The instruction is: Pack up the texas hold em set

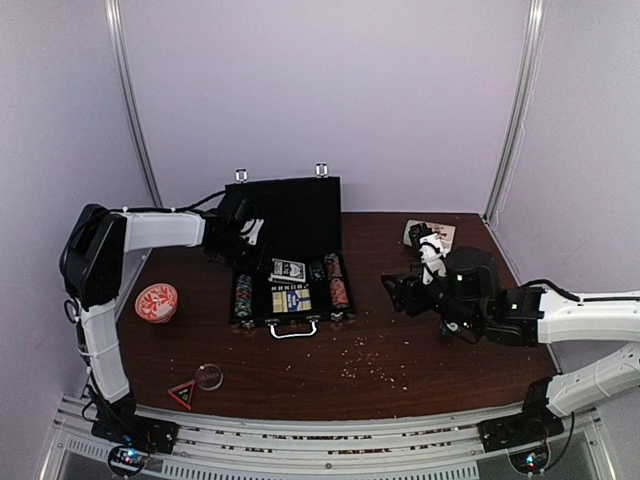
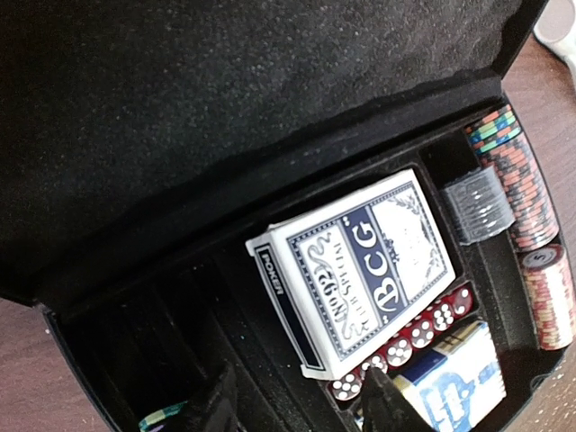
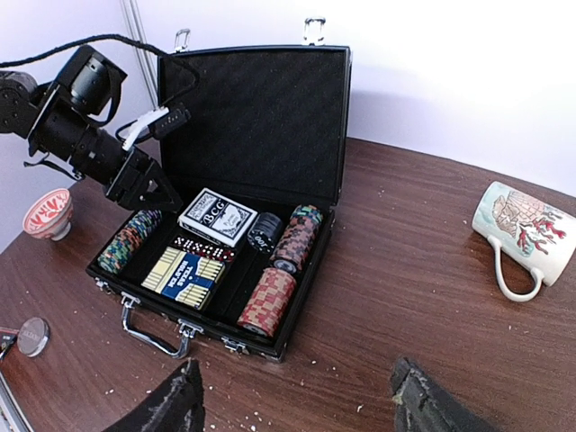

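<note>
Centrally on the desk (image 1: 420, 350): briefcase (image 1: 290, 212) lying open, lid upright, holding chip stacks (image 3: 292, 236), card decks (image 3: 216, 216) and red dice (image 2: 423, 328). Over its left end, left gripper (image 3: 149, 196) half-spread, apparently grasping nothing, though hard to judge. Well right of briefcase, right gripper (image 3: 297, 405) spread wide, empty. Orange-red dish (image 1: 156, 302) left of briefcase, white mug (image 3: 517, 229) far right.

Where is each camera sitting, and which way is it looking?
Top camera: high behind the arm bases, looking down on the table, the open black case, the left arm and right arm.
Left wrist camera: above the case, looking down at the blue card deck; its own fingertips poke in at the bottom.
Right wrist camera: right of the case, facing it and the left gripper; its fingertips show below.
Shared: top and right wrist both see the mug and orange-red dish.
</note>
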Tool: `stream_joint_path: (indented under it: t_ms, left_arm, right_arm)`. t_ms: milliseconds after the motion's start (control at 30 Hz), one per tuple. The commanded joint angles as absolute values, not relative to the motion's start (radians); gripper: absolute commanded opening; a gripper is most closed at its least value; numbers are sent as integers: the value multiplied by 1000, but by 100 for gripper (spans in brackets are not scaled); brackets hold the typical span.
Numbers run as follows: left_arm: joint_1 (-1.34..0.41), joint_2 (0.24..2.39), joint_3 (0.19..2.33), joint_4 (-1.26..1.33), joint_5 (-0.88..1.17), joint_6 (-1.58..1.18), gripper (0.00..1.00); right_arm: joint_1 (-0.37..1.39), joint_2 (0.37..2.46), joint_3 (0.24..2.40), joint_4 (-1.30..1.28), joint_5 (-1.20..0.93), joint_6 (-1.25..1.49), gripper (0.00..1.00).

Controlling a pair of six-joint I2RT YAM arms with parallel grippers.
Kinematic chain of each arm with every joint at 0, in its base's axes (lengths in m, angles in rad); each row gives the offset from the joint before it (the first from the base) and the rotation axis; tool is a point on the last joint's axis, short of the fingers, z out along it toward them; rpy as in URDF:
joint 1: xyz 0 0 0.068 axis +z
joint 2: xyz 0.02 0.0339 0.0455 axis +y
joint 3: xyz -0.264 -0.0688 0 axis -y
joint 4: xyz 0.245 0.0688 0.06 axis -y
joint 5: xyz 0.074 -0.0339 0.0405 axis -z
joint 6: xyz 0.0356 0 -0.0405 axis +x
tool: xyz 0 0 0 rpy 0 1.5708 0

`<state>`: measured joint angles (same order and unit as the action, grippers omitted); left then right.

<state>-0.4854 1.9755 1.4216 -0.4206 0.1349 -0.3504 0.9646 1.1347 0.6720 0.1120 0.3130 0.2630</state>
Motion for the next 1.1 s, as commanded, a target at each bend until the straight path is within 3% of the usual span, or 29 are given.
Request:
stream_joint_path:
  t_ms: [0, 167, 1067]
  left_arm:
    - [-488, 1999, 1452, -410, 142, -357, 46]
    - [-487, 2016, 1467, -410, 167, -349, 33]
    - [-512, 2132, 1553, -389, 302, -283, 31]
  right_arm:
    - [957, 1120, 652, 140, 343, 276, 71]
    - [955, 1123, 654, 138, 339, 278, 71]
    - [948, 1161, 658, 143, 339, 272, 72]
